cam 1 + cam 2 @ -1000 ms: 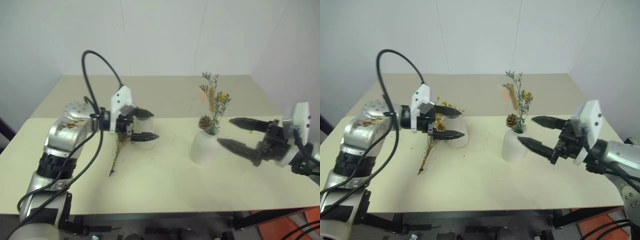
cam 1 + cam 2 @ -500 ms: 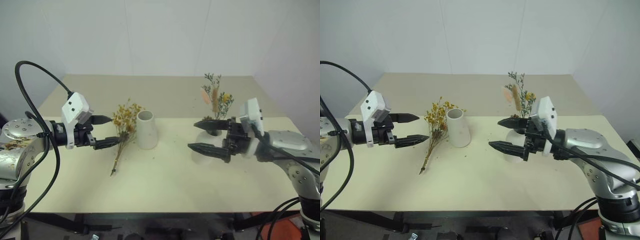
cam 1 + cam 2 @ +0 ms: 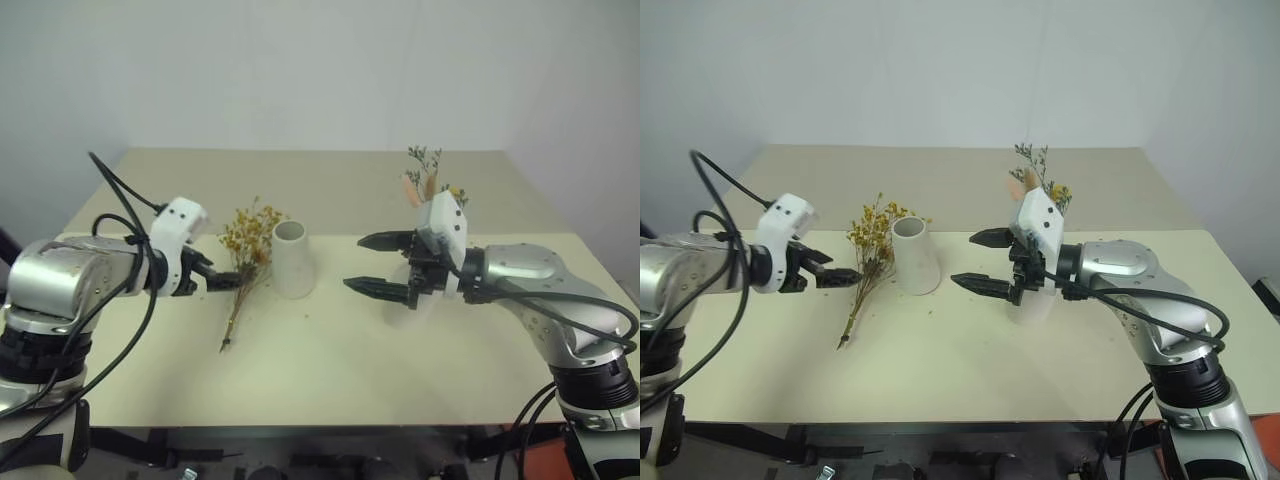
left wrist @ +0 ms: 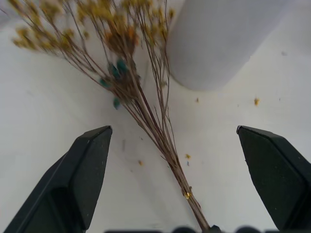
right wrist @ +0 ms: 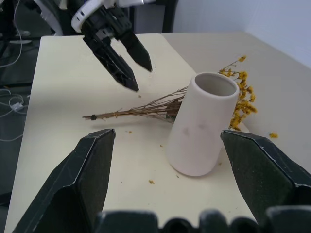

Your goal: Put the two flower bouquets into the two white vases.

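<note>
Both grippers hang over the cream table (image 3: 330, 380) with nothing in them. Over on the robot's left, the left gripper (image 3: 222, 279) points down and inward with its two black fingers spread wide, and the wrist view shows the thin brown stems of the yellow-orange bouquet (image 3: 245, 262) running between those fingers on the tabletop, untouched by either one. That bunch lies flat, its blossoms fanned out toward the far side of the table and resting against the taller tapered vase (image 3: 291, 259), its stem ends pointing toward the near edge. The tapered vase stands upright and empty just beside the blossoms, between the two arms. A few orange crumbs (image 5: 151, 181) are scattered on the table around its base. The right gripper (image 3: 375, 264) reaches level across from the robot's right toward that vase, its fingers (image 3: 372, 288) also held far apart, one above the other, their tips near the vase but clear of it. Behind the right gripper's white wrist housing stands the squat rounded vase (image 3: 1032, 303), mostly hidden by the arm, with the mixed sprig bouquet (image 3: 428, 182) already upright in it, its green and yellow tips rising above the wrist.
</note>
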Robot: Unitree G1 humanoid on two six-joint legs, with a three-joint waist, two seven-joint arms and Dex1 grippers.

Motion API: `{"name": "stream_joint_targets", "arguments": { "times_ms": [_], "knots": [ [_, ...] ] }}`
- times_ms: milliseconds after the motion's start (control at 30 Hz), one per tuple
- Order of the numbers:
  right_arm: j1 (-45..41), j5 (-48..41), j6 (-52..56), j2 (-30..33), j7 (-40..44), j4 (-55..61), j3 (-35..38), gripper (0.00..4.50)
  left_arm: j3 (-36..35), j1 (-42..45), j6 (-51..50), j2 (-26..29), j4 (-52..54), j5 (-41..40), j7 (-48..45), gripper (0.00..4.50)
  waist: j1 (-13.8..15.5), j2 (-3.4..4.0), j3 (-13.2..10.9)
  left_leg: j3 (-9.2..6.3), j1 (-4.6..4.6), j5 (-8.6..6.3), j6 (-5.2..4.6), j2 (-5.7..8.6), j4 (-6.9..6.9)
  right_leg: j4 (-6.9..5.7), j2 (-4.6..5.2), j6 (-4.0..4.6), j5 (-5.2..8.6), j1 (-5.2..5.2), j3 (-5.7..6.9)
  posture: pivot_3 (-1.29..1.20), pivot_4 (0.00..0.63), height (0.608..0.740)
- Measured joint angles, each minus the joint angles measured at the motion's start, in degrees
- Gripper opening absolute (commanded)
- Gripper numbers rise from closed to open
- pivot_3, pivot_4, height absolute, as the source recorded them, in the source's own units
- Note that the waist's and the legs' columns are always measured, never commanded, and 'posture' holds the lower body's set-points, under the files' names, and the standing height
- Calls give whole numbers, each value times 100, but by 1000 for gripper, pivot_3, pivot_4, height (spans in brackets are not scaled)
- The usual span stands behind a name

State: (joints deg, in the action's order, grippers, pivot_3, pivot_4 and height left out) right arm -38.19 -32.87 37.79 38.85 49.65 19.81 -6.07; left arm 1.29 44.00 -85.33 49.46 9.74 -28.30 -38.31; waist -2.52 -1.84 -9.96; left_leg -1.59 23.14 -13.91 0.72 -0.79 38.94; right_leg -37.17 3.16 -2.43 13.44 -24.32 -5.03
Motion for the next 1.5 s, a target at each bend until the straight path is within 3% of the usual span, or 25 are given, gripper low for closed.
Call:
{"name": "stream_joint_targets", "arguments": {
  "times_ms": [200, 500, 600, 1000, 1300, 1500],
  "knots": [
    [-18, 31, 16, -26, -45, 121, 3, 4133, 465, 140, -100, -101, -510, 143, 235, 4500, 5, 0, 0, -1, -1, 0, 0, 1, 0, 0, 1, 0, 0, 1, 1, 0, 150, 740],
    [75, 9, 167, -9, -191, 366, 32, 4133, 783, 411, 17, -731, -1398, 417, 561, 4500, 22, 0, 0, -3, 1, 0, 0, 4, 1, 0, 3, 1, -1, 1, 2, 0, 150, 740],
    [82, 6, 190, -10, -228, 439, 39, 4178, 880, 461, 158, -953, -1775, 574, 643, 3890, 20, 0, 0, -3, 1, 0, 0, 4, 0, 0, 3, 1, -1, 0, 2, 0, 150, 740],
    [139, -5, 299, -25, -312, 589, 43, 4178, 1014, 710, 771, -1101, -2560, 1021, 602, 21, 36, -1, 1, -4, -1, 1, 1, 7, 1, 0, 6, 1, -1, 5, 3, 0, 150, 740],
    [182, -12, 376, -36, -377, 660, 43, 4178, 549, 753, 1214, -1209, -3087, 1250, 956, 21, 27, -1, 1, -5, -1, 1, 1, 6, 1, -1, 5, 2, -1, 3, 3, 0, 150, 740],
    [239, -11, 385, -86, -393, 667, 45, 4178, -523, 1137, 1755, -1240, -3300, 1200, 1316, 21, 27, -4, -1, -12, 14, 1, 2, 7, 2, 0, 10, 3, -2, -6, 13, 0, 150, 740]
  ]
}}
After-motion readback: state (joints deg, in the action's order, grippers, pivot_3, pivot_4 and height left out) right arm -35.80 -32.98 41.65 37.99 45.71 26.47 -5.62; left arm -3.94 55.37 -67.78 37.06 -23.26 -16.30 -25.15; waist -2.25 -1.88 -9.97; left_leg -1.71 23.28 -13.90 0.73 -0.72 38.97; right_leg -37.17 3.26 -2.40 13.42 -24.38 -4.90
